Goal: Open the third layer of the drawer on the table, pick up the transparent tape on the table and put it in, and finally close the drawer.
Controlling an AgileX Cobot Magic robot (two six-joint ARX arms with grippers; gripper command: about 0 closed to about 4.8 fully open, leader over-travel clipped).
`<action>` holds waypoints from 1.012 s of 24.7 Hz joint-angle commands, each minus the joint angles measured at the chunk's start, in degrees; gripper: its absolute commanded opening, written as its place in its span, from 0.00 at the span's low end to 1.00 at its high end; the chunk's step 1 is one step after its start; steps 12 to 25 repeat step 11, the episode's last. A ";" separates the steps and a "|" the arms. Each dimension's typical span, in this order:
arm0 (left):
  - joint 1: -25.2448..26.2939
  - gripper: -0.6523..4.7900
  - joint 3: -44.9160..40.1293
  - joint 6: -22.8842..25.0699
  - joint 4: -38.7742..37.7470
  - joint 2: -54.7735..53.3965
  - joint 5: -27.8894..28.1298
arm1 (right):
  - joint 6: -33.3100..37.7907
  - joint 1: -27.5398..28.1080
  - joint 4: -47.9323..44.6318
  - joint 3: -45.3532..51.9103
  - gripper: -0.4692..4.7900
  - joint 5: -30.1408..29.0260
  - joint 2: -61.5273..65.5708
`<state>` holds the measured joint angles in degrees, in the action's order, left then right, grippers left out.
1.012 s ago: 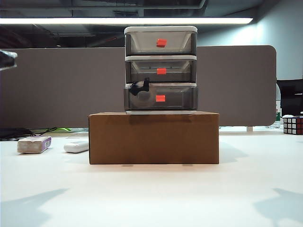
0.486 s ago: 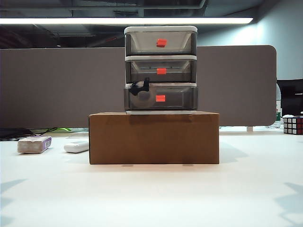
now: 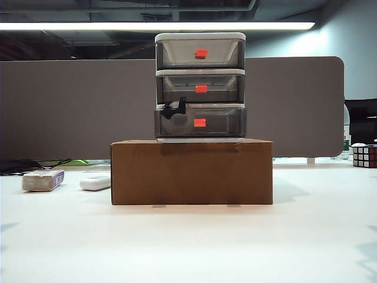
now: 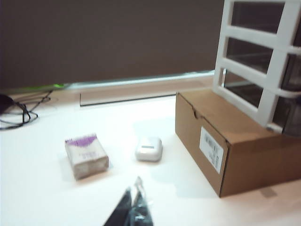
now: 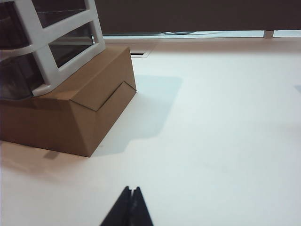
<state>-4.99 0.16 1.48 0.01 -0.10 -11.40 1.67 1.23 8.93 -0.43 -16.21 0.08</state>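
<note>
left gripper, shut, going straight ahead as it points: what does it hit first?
Probably the white case; the left gripper points roughly at it across bare table. The purple-topped block sits just off-line. Depth is unclear.

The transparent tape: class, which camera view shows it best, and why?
The exterior view: the transparent tape sits inside the third layer, seen through its smoky front. Both wrist views catch only the drawer's sides; no tape is discernible there.
</note>
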 commanded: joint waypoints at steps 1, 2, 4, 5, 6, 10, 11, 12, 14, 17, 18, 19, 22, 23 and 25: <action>0.13 0.11 0.26 0.04 -1.09 -0.02 -0.24 | -0.17 -0.04 -0.61 0.37 0.09 -0.48 -0.11; 0.13 0.11 0.26 0.02 -1.16 -0.02 -0.26 | -0.20 -0.04 -0.66 0.37 0.09 -0.44 -0.11; 0.13 0.11 0.26 0.02 -1.20 -0.02 -0.24 | -0.20 -0.04 -0.63 0.37 0.09 -0.44 -0.11; 0.13 0.11 0.26 0.02 -1.22 -0.02 -0.24 | -0.20 -0.04 -0.63 0.37 0.09 -0.44 -0.11; 0.13 0.11 0.26 0.02 -1.22 -0.02 -0.24 | -0.20 -0.04 -0.63 0.37 0.09 -0.46 -0.11; 0.13 0.11 0.26 0.02 -1.20 -0.02 -0.24 | -0.20 -0.04 -0.63 0.37 0.09 -0.46 -0.11; 0.13 0.11 0.26 0.02 -1.20 -0.02 -0.24 | -0.20 -0.04 -0.63 0.37 0.09 -0.44 -0.11; 0.13 0.11 0.26 0.02 -1.20 -0.02 -0.24 | -0.20 -0.04 -0.63 0.37 0.09 -0.44 -0.11; 0.13 0.11 0.26 0.02 -1.20 -0.02 -0.24 | -0.20 -0.04 -0.63 0.37 0.09 -0.44 -0.11; 0.13 0.11 0.26 0.02 -1.20 -0.02 -0.24 | -0.20 -0.04 -0.63 0.37 0.09 -0.44 -0.11; 0.13 0.11 0.26 0.02 -1.20 -0.02 -0.24 | -0.20 -0.04 -0.63 0.37 0.09 -0.44 -0.11; 0.13 0.11 0.26 0.02 -1.20 -0.02 -0.24 | -0.20 -0.04 -0.63 0.37 0.09 -0.44 -0.11; 0.13 0.11 0.26 0.02 -1.20 -0.02 -0.24 | -0.20 -0.04 -0.63 0.37 0.09 -0.44 -0.11; 0.13 0.11 0.26 0.02 -1.20 -0.02 -0.24 | -0.20 -0.04 -0.63 0.37 0.09 -0.44 -0.11; 0.13 0.11 0.26 0.02 -1.20 -0.02 -0.24 | -0.20 -0.04 -0.63 0.37 0.09 -0.44 -0.11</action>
